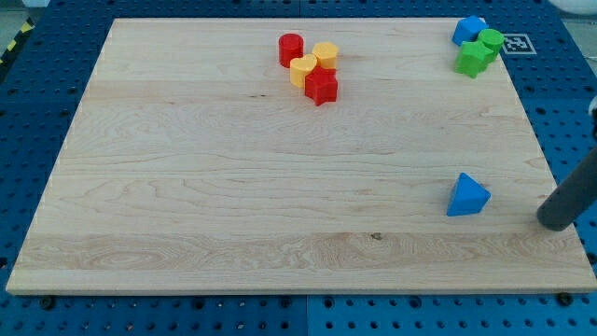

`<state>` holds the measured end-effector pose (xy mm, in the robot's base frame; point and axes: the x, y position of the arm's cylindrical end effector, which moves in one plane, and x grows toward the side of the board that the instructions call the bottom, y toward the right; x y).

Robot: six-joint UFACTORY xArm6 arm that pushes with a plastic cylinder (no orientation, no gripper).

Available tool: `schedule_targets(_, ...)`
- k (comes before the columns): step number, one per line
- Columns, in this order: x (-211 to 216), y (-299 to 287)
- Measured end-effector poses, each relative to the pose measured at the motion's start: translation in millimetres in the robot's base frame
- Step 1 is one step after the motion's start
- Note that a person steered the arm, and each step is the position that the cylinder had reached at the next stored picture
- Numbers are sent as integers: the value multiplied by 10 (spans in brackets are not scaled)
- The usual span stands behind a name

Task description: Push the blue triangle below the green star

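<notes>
The blue triangle (466,196) lies on the wooden board at the view's lower right. The green star (472,59) sits near the board's top right corner, far above the triangle in the view. My tip (556,222) is the dark rod's lower end, at the board's right edge. It stands to the right of the blue triangle and slightly lower, with a clear gap between them.
A green round block (491,40) and another blue block (468,29) touch the green star at the top right. A red cylinder (291,49), a yellow hexagon (326,54), a yellow heart (303,69) and a red star (321,87) cluster at top centre.
</notes>
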<state>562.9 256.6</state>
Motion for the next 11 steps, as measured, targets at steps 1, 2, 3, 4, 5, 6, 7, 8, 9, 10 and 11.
schedule_targets(1,28,-721)
schedule_targets(2,-108,-882)
schedule_targets(3,-125,-882)
schedule_targets(4,-183,-852)
schedule_targets(5,-250,-785)
schedule_targets(6,-361,-738)
schedule_targets(7,-498,-738)
schedule_targets(8,-709,-738)
schedule_targets(9,-1099,-670)
schedule_targets(10,-1473,-463)
schedule_targets(11,-1668,-245)
